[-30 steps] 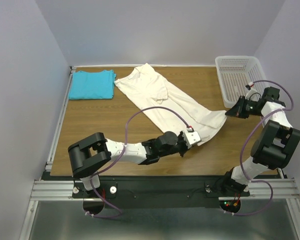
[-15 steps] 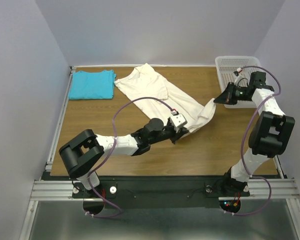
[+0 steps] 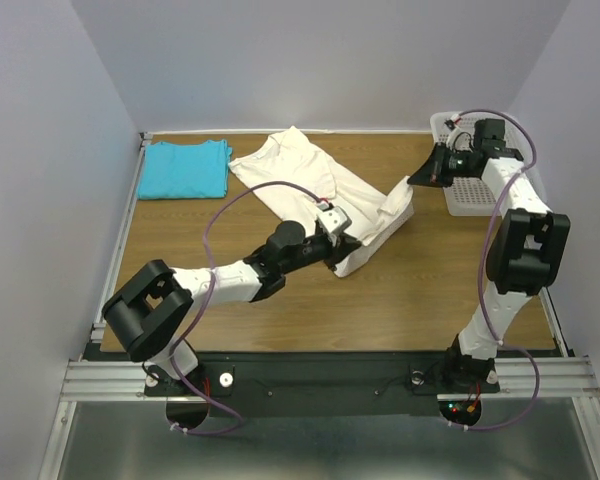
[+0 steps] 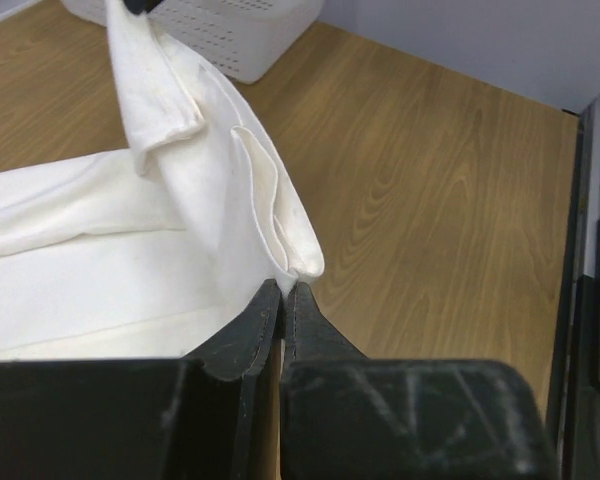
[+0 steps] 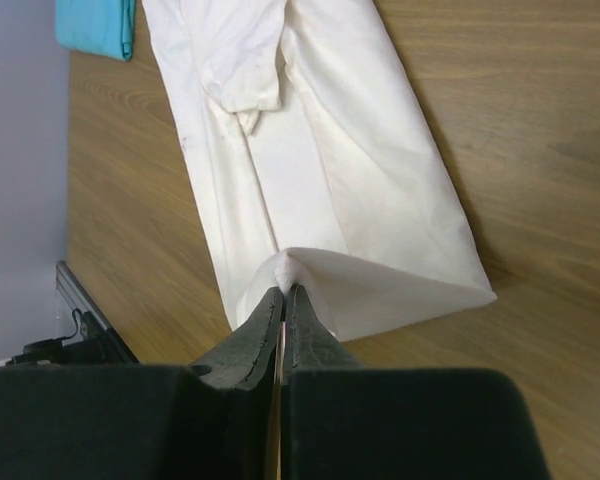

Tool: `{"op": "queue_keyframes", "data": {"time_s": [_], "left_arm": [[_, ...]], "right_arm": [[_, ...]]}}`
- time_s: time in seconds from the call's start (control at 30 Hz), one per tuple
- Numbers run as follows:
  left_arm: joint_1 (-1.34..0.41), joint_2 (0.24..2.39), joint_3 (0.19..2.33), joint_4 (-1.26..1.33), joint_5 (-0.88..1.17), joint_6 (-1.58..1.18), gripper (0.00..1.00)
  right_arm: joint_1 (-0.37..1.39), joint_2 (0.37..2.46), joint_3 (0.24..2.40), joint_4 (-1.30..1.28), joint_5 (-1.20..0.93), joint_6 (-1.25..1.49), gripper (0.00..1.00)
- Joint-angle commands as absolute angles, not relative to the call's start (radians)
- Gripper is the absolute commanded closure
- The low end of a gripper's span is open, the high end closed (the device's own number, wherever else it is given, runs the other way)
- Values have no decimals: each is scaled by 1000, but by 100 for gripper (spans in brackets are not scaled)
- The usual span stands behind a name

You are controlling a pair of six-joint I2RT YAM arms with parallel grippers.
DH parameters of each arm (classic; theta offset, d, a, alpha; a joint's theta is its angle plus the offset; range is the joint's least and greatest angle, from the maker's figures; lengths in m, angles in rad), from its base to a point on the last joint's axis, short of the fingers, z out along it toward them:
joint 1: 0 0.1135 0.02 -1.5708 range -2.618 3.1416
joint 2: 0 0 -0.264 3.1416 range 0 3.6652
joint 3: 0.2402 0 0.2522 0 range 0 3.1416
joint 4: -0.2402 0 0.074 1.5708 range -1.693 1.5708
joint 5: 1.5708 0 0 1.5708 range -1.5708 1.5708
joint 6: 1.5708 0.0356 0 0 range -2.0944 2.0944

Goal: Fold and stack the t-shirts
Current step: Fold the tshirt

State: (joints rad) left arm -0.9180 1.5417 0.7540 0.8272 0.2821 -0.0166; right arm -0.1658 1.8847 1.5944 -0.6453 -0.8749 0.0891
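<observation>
Shirt hem pinched at both corners

On the wooden table (image 3: 440, 290), the cream t-shirt (image 3: 300, 175) lies diagonally, its lower end doubled over. The folded turquoise t-shirt (image 3: 185, 168) sits far-left. The left gripper (image 4: 283, 295) and the right gripper (image 5: 283, 292) each clamp cream fabric.

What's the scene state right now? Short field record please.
cream t-shirt: lying diagonally, near end lifted and doubled back
turquoise t-shirt: folded, far left corner of table
left gripper: shut on cream t-shirt, lifted end
right gripper: shut on cream t-shirt, lifted end
basket: far right, beside right gripper
</observation>
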Motion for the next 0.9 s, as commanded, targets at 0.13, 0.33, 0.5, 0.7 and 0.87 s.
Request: {"op": "queue_keyframes", "data": {"time_s": [0.13, 0.33, 0.5, 0.7, 0.87], "left_arm": [[-781, 1486, 727, 907, 348, -90, 100], [-686, 1491, 723, 913, 416, -106, 100], [-618, 1502, 723, 919, 463, -117, 100], [-539, 1511, 729, 928, 509, -133, 100], [-488, 1520, 735, 931, 532, -141, 100]], "right_arm": [[-71, 1997, 1755, -520, -838, 209, 99], [-3, 2120, 1926, -486, -810, 277, 99], [47, 2226, 2048, -480, -799, 314, 99], [81, 2313, 2192, -465, -779, 367, 99], [100, 2370, 2276, -456, -766, 391, 99]]}}
